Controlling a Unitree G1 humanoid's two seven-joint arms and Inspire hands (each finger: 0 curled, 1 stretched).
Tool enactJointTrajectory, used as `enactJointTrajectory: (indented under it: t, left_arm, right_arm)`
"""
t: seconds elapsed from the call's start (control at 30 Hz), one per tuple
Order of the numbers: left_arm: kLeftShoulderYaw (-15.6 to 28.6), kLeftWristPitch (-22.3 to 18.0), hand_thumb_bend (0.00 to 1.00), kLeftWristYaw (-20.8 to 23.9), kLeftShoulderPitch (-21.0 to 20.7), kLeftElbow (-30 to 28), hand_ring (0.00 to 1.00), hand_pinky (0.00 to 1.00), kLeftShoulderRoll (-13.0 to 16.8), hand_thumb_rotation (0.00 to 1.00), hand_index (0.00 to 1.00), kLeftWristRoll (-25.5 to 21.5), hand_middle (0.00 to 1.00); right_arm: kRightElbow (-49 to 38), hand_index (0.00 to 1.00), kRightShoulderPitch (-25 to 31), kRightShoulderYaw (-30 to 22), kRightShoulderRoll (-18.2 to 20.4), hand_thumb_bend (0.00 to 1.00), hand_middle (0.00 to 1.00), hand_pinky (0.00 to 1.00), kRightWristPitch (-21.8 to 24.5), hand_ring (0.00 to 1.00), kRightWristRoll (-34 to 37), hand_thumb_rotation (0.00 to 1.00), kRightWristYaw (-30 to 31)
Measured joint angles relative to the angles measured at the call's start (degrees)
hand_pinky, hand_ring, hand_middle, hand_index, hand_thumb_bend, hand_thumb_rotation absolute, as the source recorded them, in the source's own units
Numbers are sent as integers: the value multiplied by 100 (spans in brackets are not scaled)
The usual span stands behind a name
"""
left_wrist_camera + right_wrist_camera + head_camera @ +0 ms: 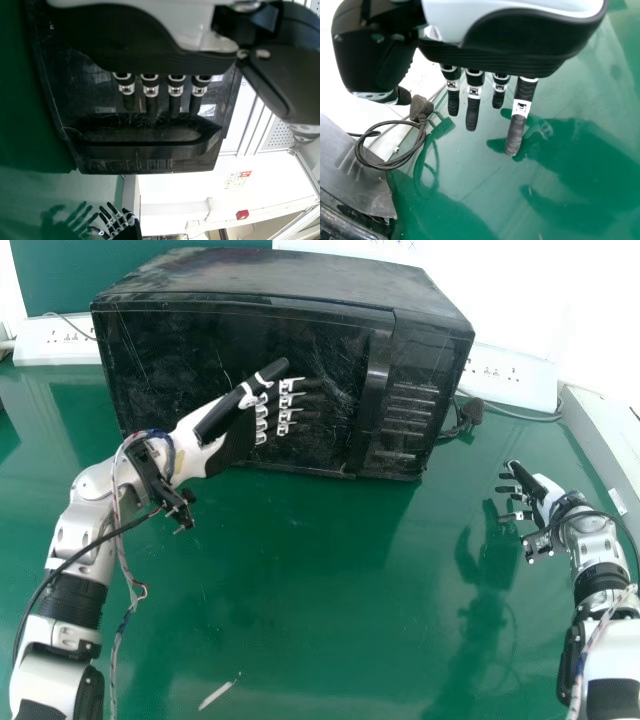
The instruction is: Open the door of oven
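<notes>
The black oven [230, 330] stands on the green table in the head view, its door closed and its upright handle [374, 380] right of the door's middle. My left hand [225, 430] is in front of the door, fingers straight and pointing toward the handle, left of it. In the left wrist view the fingers of my left hand [175, 95] extend over the oven door, short of the handle [140, 147]; whether they touch the door I cannot tell. My right hand [540, 495] is over the table right of the oven, open; its fingers [472, 110] hang relaxed in the right wrist view.
A black cable with a plug [421, 107] lies beside the oven's right side. White socket strips [510, 375] stand behind the oven on both sides. A small pale strip [220, 692] lies on the green table [300, 590] near the front.
</notes>
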Motion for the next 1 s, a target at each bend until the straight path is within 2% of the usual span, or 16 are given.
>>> enactJointTrajectory:
  t: [0.2,0.3,0.37,0.43,0.5,0.6,0.67,0.77,0.83,0.9,0.97,1.0]
  left_arm:
    - [-3,-39,100,-12,-129,244,97,86,-137,89,100,41,100]
    - [-2,-39,100,43,-171,256,96,86,-181,89,100,44,100]
    - [-2,-49,100,61,-199,256,97,85,-203,90,100,45,100]
    - [-2,-61,100,83,-208,256,97,85,-218,90,100,45,100]
    - [-2,-61,100,141,-214,255,97,86,-252,90,100,51,100]
    - [-3,-69,100,195,-235,257,98,87,-325,90,100,97,100]
    - [-2,-121,100,224,-259,294,98,87,-357,90,100,137,100]
    - [3,-165,100,284,-312,416,98,88,-418,90,100,155,100]
    - [1,-213,100,287,-322,450,97,87,-448,91,100,161,100]
    - [-4,-273,100,301,-344,500,97,86,-465,92,100,186,100]
    - [-12,-349,100,312,-367,568,97,86,-486,92,100,243,100]
    - [-16,-362,100,312,-375,601,97,87,-494,92,100,263,100]
  right_arm:
    - [-6,92,1,-7,23,49,87,69,0,75,1,55,-39]
    - [-7,92,1,9,23,55,85,66,-10,76,-4,53,-38]
    - [-6,94,1,-10,22,51,86,68,-10,77,4,55,-37]
    - [-1,92,4,-49,22,54,85,65,-10,76,24,51,-38]
    - [1,92,8,-56,23,54,84,69,-9,78,26,53,-57]
    - [1,92,8,-57,24,56,83,70,-7,79,25,49,-57]
    - [1,92,8,-55,23,55,82,67,-7,76,25,52,-52]
    - [-2,94,8,-49,23,56,85,69,-7,78,21,54,-42]
    - [-2,95,8,-48,22,52,87,69,-7,78,20,56,-39]
    - [-3,93,8,-38,22,53,86,69,-9,77,10,58,-39]
    - [-4,92,8,-24,23,54,85,67,-10,76,6,51,-51]
    - [-3,93,8,-37,23,55,86,69,-10,78,13,50,-51]
